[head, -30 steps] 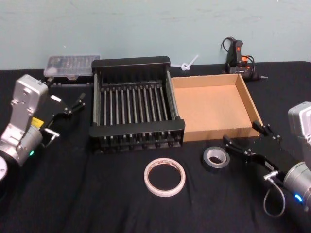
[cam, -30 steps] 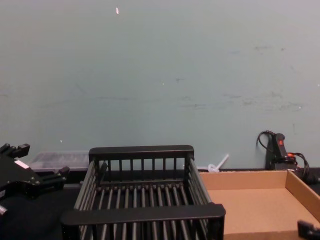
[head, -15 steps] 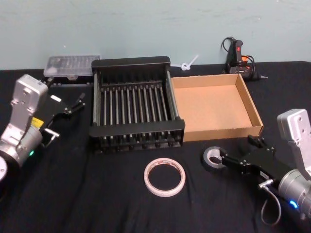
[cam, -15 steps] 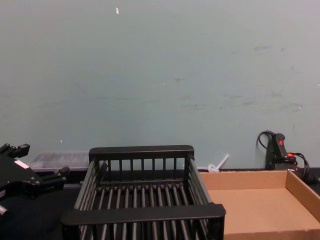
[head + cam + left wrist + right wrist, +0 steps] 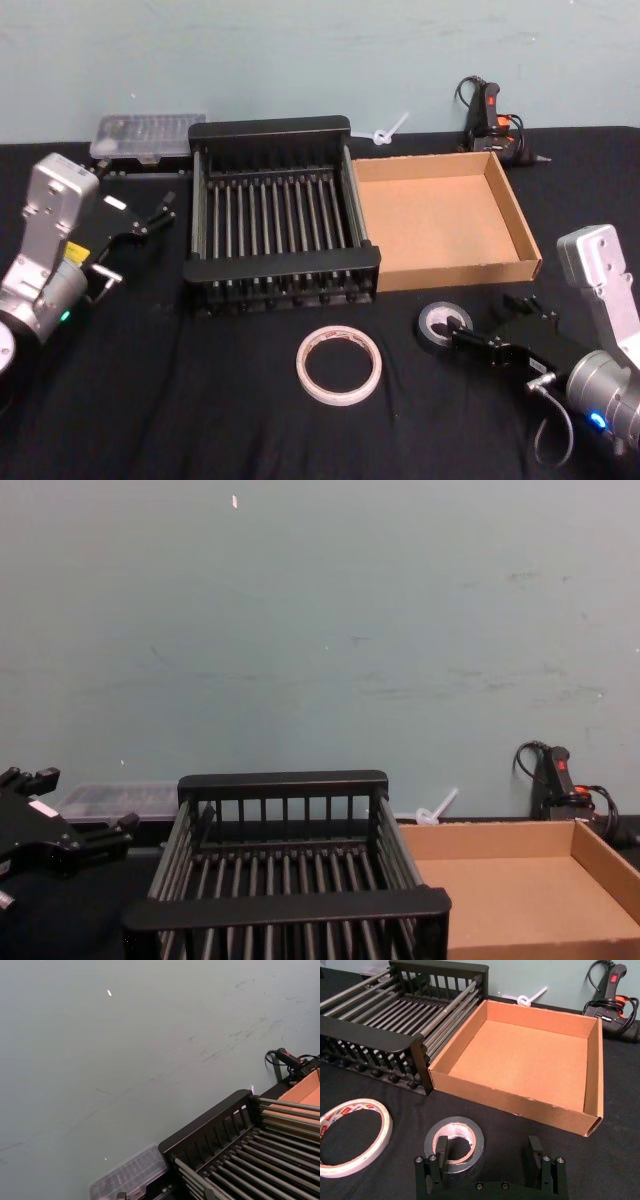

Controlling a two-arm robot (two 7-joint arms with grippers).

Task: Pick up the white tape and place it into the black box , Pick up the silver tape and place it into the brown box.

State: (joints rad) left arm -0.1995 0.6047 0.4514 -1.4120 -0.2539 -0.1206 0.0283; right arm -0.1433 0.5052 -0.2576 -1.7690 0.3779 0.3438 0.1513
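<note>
Looking down from the head view, the right end effector (image 5: 485, 325) sits low on the black worktop (image 5: 200, 400), released, with its near fingertip reaching over the silver tape (image 5: 443, 324), which lies flat just in front of the brown box (image 5: 520, 220). The white tape (image 5: 339, 364) lies flat nearby, to the left of the silver roll and in front of the black box (image 5: 280, 265); both boxes are empty. The left end effector (image 5: 130, 225) idles beside the black box, its jaws fully open.

In the left wrist view, the black box's far rim (image 5: 205, 1122) and slatted floor appear, with no tape inside.

In the right wrist view, the grasp geometry is clear: one finger (image 5: 441, 1147) stands inside the core of the silver tape (image 5: 455, 1144), the other (image 5: 535, 1150) well outside the roll with a wide gap. Closing now would likely drag the roll across the cloth before pinching its wall, so I judge the wiser course is to press down fully, close slowly, then lift straight up before swinging over the low cardboard wall (image 5: 510, 1100).

In the chest view, the black box (image 5: 285, 910) and brown box (image 5: 520, 900) stand side by side, touching.
</note>
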